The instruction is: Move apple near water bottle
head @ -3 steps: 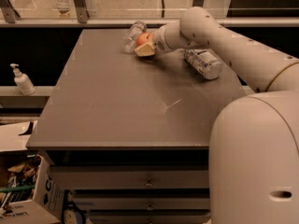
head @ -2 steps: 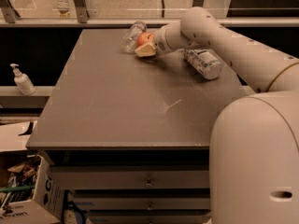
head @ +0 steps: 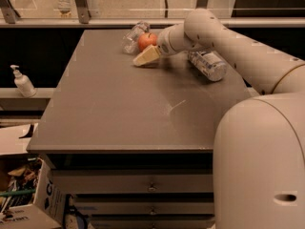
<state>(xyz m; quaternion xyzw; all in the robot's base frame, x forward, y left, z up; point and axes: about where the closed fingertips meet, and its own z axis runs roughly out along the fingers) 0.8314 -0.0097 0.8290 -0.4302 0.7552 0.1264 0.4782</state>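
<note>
Grey-brown and matte, the table [head: 119,113] is seen from its near edge, with everything of note gathered toward its far side. The apple [head: 147,40] — round and red-orange — is set close to the far edge, a little left of the middle. It is placed just beside the water bottle [head: 133,36], which is laid on its side with its clear, slim body angled toward the far rim. The two are seen right against each other, though whether they actually touch cannot be made out.

The gripper [head: 146,55] is found directly at the apple, on its near side, where a pale wedge-shaped object is laid on the tabletop just in front of the fruit. The apple is not clasped but lies free, since the gripper is wide open.

The white arm [head: 224,37] is stretched in from the right, and its wrist is ended just right of the apple. Below the forearm a larger, fatter bottle [head: 208,65] is laid on its side, to the right of the apple and well apart from it.

The lower right corner is filled by the robot's rounded white body [head: 262,166]. Drawers [head: 150,187] are seen under the tabletop. Off the table to the left, a pump dispenser [head: 21,81] is stood upright on a ledge, and lower down a cardboard box [head: 19,194] — open and cluttered — is seen.
</note>
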